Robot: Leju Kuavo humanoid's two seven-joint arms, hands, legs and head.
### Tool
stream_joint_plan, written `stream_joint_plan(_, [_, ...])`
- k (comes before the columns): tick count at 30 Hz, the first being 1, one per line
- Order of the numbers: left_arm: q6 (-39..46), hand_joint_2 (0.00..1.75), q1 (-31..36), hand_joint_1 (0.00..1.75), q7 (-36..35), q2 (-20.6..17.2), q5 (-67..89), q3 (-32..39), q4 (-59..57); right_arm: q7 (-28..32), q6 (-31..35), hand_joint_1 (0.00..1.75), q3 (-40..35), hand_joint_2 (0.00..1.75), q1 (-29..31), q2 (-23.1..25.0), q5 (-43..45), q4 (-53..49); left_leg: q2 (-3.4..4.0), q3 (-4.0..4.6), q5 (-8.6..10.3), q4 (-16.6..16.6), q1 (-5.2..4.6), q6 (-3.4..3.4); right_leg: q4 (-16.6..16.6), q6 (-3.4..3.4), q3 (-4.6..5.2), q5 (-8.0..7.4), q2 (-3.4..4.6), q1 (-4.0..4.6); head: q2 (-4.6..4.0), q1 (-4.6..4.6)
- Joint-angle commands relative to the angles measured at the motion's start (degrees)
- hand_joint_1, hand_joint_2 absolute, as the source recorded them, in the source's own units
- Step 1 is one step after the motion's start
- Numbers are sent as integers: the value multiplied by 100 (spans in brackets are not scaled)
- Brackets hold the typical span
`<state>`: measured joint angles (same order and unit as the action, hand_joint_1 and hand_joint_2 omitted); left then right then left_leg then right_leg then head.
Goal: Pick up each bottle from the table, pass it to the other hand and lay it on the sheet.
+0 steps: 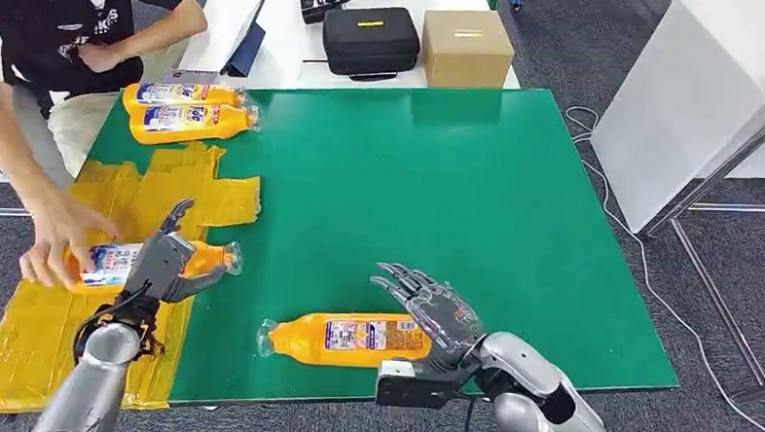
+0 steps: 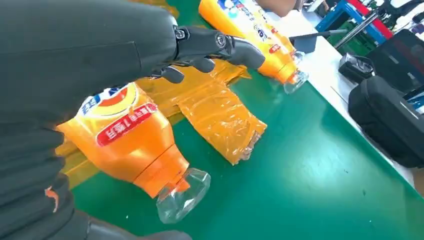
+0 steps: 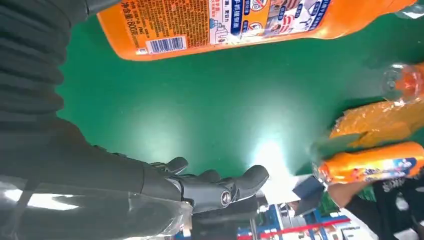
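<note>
Left hand [image 1: 162, 265] rests spread over the orange plastic bottle [image 1: 123, 263] on the crinkled yellow sheet [image 1: 23, 332], lay-down step apparently ending; right hand [image 1: 433, 316], empty and splayed, hovers above the next orange bottle [image 1: 349, 338] on the green table [image 1: 477, 201], needing to close around it.

Glossy plastic bottle [image 1: 349, 338]; crinkled sheet [image 1: 209, 201] (perhaps plastic film).

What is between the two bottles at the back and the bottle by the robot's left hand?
Crinkled yellow sheet, seen in the head view, lies between the back bottles and the near bottle.
</note>
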<state>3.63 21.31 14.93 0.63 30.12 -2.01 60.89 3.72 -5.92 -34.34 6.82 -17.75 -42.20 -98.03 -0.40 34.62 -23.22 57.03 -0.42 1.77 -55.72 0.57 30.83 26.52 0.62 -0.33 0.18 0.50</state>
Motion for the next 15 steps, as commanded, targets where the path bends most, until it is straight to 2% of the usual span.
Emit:
stream_joint_plan(1, [-3, 175, -90, 0, -103, 168, 4, 346, 191, -118, 65, 0, -287, 175, 132, 379, -13, 780, 6, -25, -11, -6, 6, -12, 15, 0, -29, 6, -1, 6, 0, 0])
stream_joint_plan(15, [-84, 175, -15, 0, -147, 219, 43, 303, 128, -256, -60, 0, -335, 175, 29, 756, 49, 1225, 2, -16, -6, -6, 4, -9, 9, 0, -17, 4, -2, 3, 0, 0])
